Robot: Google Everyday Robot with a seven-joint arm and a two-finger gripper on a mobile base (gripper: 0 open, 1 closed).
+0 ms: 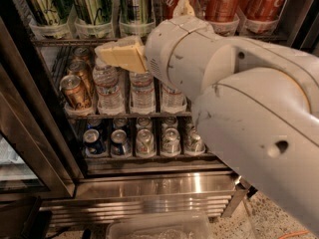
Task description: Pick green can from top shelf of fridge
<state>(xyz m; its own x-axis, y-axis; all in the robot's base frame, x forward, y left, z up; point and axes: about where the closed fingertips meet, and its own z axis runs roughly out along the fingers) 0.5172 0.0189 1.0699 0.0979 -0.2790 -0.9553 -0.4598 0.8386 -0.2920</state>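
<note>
Fridge (159, 183) is wide open: dark metal frame, wire racks, brushed stainless base at the bottom. The green can (134, 3) is at the top of the frame, a bit left of centre, standing upright in a clear plastic lane on the top shelf (65, 41). It's tall and slim, bright green with pale silvery streaks. The two olive cans (92, 4) to its left are yellower, and the red cola cans (224, 4) fill the upper right.

The hand (122, 54) is a tan, wedge-shaped bit sitting just under the green can, right at the front edge of that shelf and across the tops of the water bottles (142, 91). It's not on the can. It's released, not clenched.

The arm (249, 108) is a big problem for the view. It's smooth white plastic, rounded and a bit scuffed, and it covers most of the right half, including the right ends of the lower racks.

Middle rack has ribbed clear bottles plus some gold cans (75, 91) on the left. Below those is a row of short cans (144, 141) with shiny silver tops. A clear tub (159, 228) sits at the bottom edge, with speckled floor (269, 218) at lower right.
</note>
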